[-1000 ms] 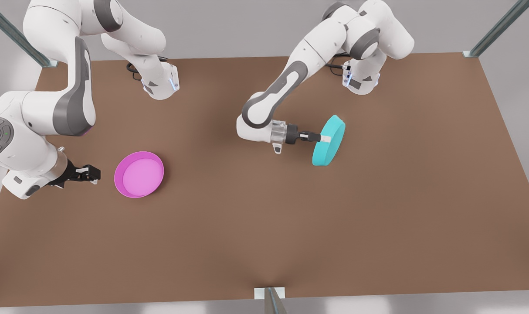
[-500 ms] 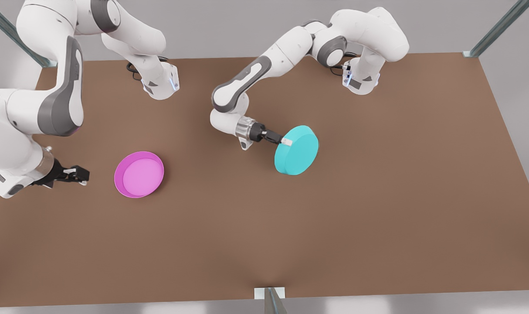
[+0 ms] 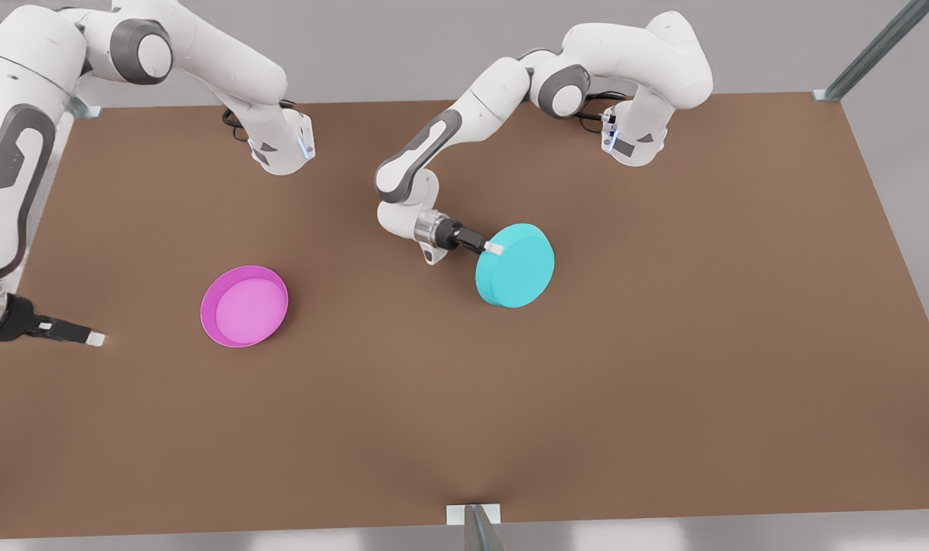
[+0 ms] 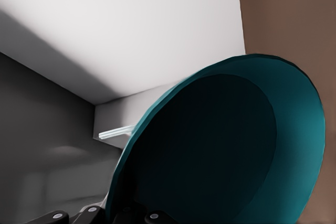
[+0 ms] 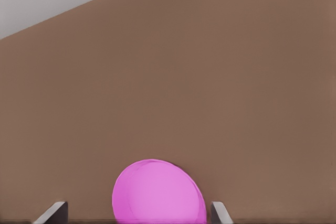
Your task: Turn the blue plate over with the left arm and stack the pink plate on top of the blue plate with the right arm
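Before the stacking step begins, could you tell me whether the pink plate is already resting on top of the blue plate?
No, in the front view the pink plate lies alone on the table, well apart from the blue plate.

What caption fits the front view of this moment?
Left gripper holds the blue plate by its rim, base up; right gripper is open beside the upright pink plate.

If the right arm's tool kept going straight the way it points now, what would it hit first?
Most likely the pink plate. In the front view the right tool points across the table toward it, and the right wrist view shows the plate centered between its spread fingers. Height is unclear, so it might pass just above the rim.
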Action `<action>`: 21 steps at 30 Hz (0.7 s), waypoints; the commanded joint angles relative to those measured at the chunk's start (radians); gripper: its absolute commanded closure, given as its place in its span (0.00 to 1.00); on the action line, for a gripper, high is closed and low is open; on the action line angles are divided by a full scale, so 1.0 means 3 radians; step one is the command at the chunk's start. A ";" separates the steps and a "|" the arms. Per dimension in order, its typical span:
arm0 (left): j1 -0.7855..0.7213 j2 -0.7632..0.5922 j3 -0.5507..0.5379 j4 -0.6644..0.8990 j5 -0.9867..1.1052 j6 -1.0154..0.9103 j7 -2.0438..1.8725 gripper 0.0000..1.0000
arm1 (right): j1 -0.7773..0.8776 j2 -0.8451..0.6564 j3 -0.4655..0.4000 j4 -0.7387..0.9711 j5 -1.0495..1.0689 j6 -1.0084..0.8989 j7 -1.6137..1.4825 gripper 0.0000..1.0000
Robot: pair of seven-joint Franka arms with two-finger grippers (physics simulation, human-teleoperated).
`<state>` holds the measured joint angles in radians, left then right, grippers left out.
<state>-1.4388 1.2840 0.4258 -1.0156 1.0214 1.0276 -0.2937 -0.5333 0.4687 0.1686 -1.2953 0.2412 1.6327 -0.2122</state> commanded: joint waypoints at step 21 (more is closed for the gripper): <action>-0.0256 0.0046 0.0769 0.0000 -0.2238 0.0834 -0.2288 0.00 | -0.0078 -0.0657 0.0328 -0.2156 -0.0027 0.0801 -0.0121 0.00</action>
<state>-1.5244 1.2978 0.6821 -1.0155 0.4642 1.2931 -0.9985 -0.5608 0.2664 0.2682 -1.9397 0.2331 1.8496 -0.2485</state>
